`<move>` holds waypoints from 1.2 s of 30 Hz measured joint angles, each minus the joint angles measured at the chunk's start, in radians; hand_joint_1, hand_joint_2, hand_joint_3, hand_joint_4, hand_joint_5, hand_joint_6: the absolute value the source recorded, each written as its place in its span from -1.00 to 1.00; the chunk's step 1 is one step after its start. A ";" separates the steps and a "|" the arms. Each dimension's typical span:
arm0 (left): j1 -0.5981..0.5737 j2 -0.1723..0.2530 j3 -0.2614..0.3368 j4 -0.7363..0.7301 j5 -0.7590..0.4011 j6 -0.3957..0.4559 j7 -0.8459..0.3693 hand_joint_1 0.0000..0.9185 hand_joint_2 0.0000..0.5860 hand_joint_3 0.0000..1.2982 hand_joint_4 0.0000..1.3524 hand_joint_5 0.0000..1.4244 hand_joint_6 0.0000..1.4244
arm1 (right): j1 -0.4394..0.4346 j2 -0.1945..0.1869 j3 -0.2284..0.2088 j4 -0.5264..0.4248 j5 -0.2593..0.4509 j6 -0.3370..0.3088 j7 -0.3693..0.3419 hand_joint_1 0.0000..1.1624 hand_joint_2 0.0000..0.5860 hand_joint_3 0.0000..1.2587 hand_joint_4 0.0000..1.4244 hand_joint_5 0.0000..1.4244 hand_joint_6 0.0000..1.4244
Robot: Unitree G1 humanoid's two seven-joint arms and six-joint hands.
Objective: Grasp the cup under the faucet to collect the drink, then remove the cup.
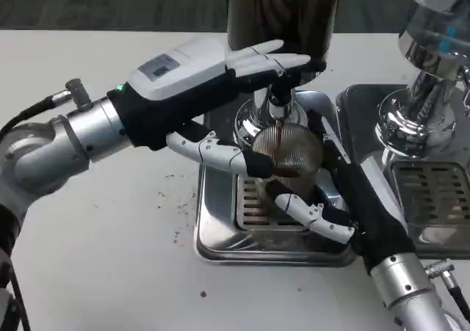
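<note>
Ribbed cup [292, 151] sits on drip tray [220, 235] under faucet [273, 103], dark stream running in. Right hand [330, 199] wraps fingers around cup. Left hand [220, 74] reaches faucet lever, fingers extended. Second tray [429, 199] close on right; bare table [110, 235] left.

One camera looks down from the robot's head or chest, facing forward over the white surface [95, 243]. It sits close: the drip tray [220, 235] and faucet [268, 114] fill the middle, while the dispenser's top is cut off. The far background, perhaps floor, is blurred.
</note>
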 measured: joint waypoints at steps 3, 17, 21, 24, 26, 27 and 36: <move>0.000 0.002 -0.002 -0.003 0.004 0.000 0.004 -1.00 -0.78 -0.79 -0.96 -1.00 -1.00 | 0.000 0.001 0.000 0.000 0.000 0.000 0.000 0.08 -0.20 -1.00 -1.00 -1.00 -0.89; 0.000 0.015 -0.023 -0.022 0.029 0.000 0.043 -1.00 -0.78 -0.79 -0.96 -1.00 -1.00 | 0.000 0.003 0.000 0.000 0.001 0.000 0.000 0.06 -0.19 -1.00 -1.00 -1.00 -0.89; 0.000 0.016 -0.026 -0.022 0.031 0.000 0.051 -1.00 -0.78 -0.79 -0.96 -1.00 -1.00 | -0.001 0.003 0.000 0.001 0.000 -0.001 0.000 0.06 -0.19 -1.00 -1.00 -1.00 -0.89; 0.000 0.016 -0.026 -0.022 0.030 0.000 0.051 -1.00 -0.78 -0.79 -0.96 -1.00 -1.00 | -0.001 0.003 0.000 0.001 0.001 -0.001 0.000 0.06 -0.19 -1.00 -1.00 -1.00 -0.89; 0.000 0.016 -0.026 -0.022 0.029 0.000 0.055 -1.00 -0.78 -0.79 -0.96 -1.00 -1.00 | -0.001 0.003 0.000 0.002 0.001 -0.002 0.000 0.06 -0.19 -1.00 -1.00 -1.00 -0.89; 0.000 0.016 -0.026 -0.022 0.030 0.001 0.058 -1.00 -0.78 -0.79 -0.96 -1.00 -1.00 | -0.001 0.003 0.000 0.002 0.001 -0.002 0.000 0.06 -0.19 -1.00 -1.00 -1.00 -0.89; 0.000 0.010 -0.024 -0.006 -0.008 -0.001 0.038 -1.00 -0.83 -0.79 -0.95 -1.00 -1.00 | -0.003 0.005 -0.001 0.009 0.001 -0.009 -0.001 0.05 -0.17 -1.00 -1.00 -1.00 -0.89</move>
